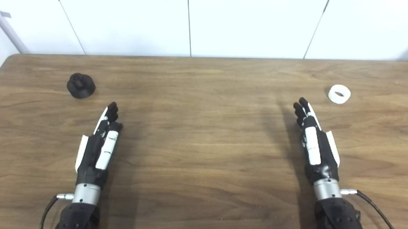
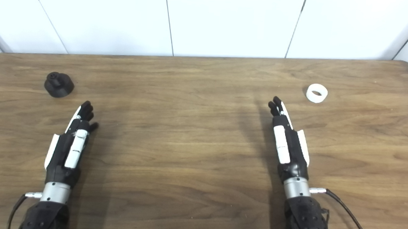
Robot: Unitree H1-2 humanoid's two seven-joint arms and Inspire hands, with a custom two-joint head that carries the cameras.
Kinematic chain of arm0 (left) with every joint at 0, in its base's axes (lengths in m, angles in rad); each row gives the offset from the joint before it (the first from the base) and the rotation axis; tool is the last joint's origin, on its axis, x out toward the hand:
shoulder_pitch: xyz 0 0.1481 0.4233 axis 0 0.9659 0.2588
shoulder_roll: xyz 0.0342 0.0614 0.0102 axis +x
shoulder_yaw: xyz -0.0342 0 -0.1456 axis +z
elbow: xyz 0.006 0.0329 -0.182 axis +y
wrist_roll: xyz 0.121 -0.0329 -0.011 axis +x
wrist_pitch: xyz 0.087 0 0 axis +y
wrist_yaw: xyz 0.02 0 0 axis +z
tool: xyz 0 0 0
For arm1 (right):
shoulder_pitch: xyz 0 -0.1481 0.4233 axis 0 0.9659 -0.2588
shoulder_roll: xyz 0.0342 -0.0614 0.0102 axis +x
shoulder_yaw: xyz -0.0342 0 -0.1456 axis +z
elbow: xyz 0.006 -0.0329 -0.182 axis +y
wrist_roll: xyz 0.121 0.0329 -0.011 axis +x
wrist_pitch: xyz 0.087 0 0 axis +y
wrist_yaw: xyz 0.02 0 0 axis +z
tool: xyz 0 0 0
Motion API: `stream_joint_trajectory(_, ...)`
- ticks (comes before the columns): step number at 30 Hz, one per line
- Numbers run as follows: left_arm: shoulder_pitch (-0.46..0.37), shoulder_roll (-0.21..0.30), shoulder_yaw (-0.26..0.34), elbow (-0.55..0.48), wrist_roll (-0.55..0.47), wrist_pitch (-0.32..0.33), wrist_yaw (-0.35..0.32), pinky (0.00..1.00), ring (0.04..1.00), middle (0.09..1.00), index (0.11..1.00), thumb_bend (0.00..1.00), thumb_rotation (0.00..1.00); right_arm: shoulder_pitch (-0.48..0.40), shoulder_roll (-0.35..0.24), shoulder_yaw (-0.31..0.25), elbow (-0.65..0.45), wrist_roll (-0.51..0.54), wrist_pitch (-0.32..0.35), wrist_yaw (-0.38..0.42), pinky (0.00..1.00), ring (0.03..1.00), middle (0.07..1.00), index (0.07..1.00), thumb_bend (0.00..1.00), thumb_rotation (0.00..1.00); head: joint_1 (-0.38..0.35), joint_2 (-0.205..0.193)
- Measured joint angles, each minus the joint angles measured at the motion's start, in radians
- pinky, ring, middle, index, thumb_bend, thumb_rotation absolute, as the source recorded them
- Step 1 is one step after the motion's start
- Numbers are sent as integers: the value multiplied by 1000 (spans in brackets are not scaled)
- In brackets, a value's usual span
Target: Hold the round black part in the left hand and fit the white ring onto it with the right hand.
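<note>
Both empty: my left hand lies released below the black part upper left; my right hand stretches flat near the white ring upper right, each ready to reach.

Brown wood grain, streaked darker, across the worktop. Matte black all over on the round black part — plain white on the ring. Black with white panels on the left hand and right hand — black fingers, silver wrist cuffs. White wall panels, thin dark seams.
</note>
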State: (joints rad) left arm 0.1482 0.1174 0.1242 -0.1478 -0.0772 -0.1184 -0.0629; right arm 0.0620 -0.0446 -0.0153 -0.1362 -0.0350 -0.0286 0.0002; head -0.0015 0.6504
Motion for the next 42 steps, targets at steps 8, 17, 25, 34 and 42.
stream_joint_trajectory(8,-21,-16,15,29,-9,-100,14,1000,957,950,939,615,819,0,-1,-3,0,16,0,-1,973,950,933,956,537,1000,8,-8)
stream_joint_trajectory(17,-24,-18,18,34,-16,-131,14,1000,963,954,945,562,842,0,-3,-8,0,16,0,-2,977,963,937,961,554,1000,15,-18)
stream_joint_trajectory(25,-21,-21,16,32,-11,-130,17,1000,968,961,953,558,825,1,-10,-18,0,28,0,-1,963,958,936,958,545,1000,61,-63)
stream_joint_trajectory(34,-15,-21,-2,29,15,-116,17,1000,976,973,974,547,818,2,-32,-33,10,62,-33,7,980,959,934,959,554,1000,141,-129)
stream_joint_trajectory(42,-9,-30,-21,28,76,-116,21,1000,984,978,987,474,828,-10,-60,-44,47,99,-127,36,983,959,934,956,561,1000,234,-192)
